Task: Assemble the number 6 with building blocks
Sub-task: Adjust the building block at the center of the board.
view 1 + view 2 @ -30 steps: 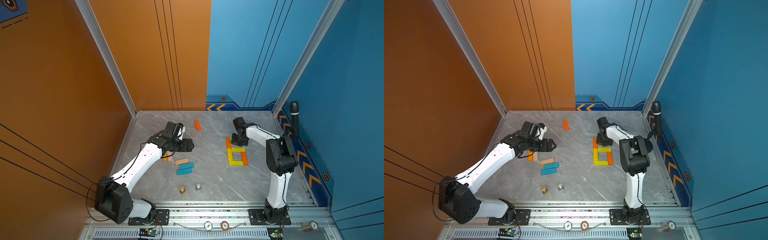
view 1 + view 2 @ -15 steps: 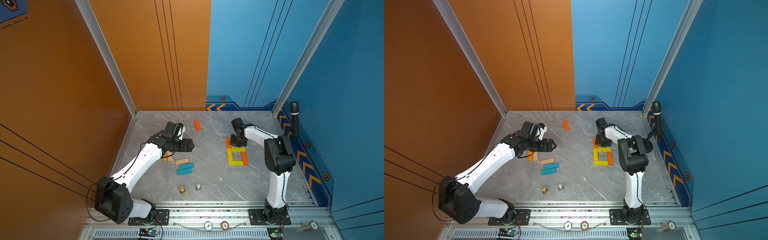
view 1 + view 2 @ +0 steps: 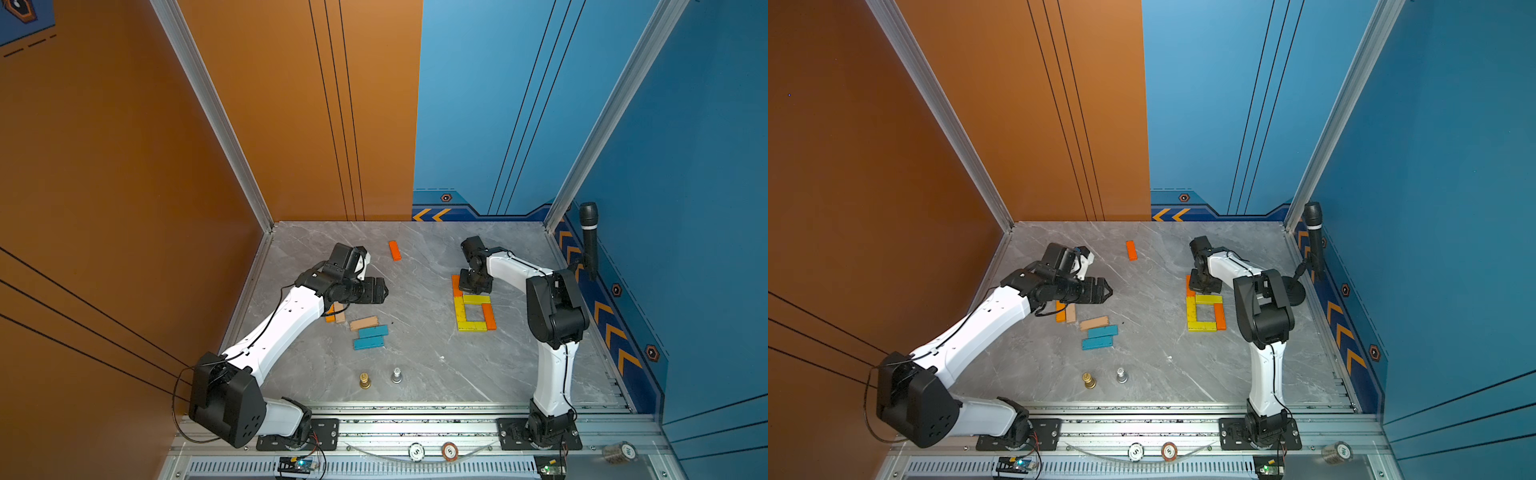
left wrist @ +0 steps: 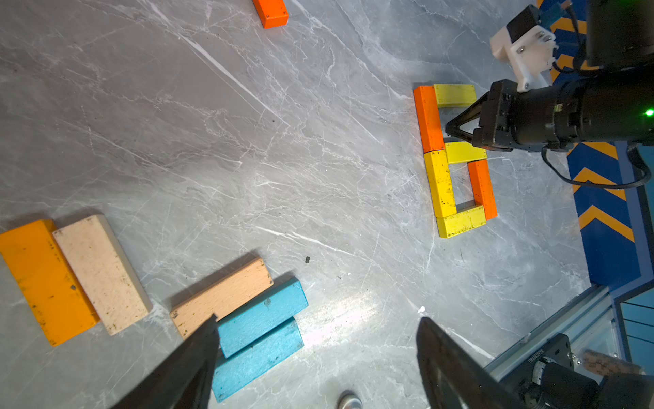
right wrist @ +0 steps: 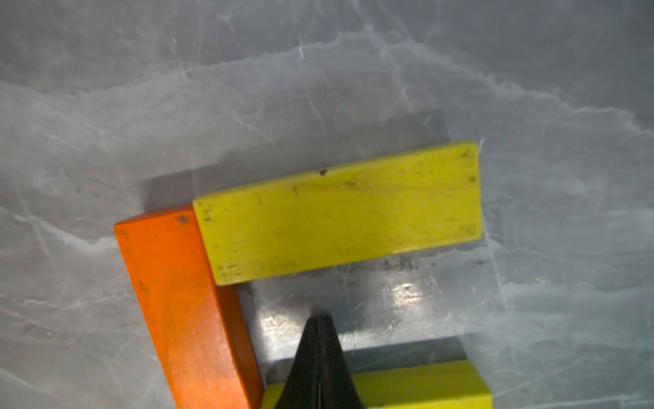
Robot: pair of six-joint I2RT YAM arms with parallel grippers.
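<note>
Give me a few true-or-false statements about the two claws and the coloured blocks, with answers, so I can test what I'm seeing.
1. The right gripper is shut and holds no block. True.
2. The left gripper is clamped on a teal block. False: it is open and empty.
3. The laid-out figure is made only of yellow and orange blocks. True.
4. The two teal blocks lie far apart. False: they lie side by side, touching.
5. One orange block lies alone, away from the others. True.
</note>
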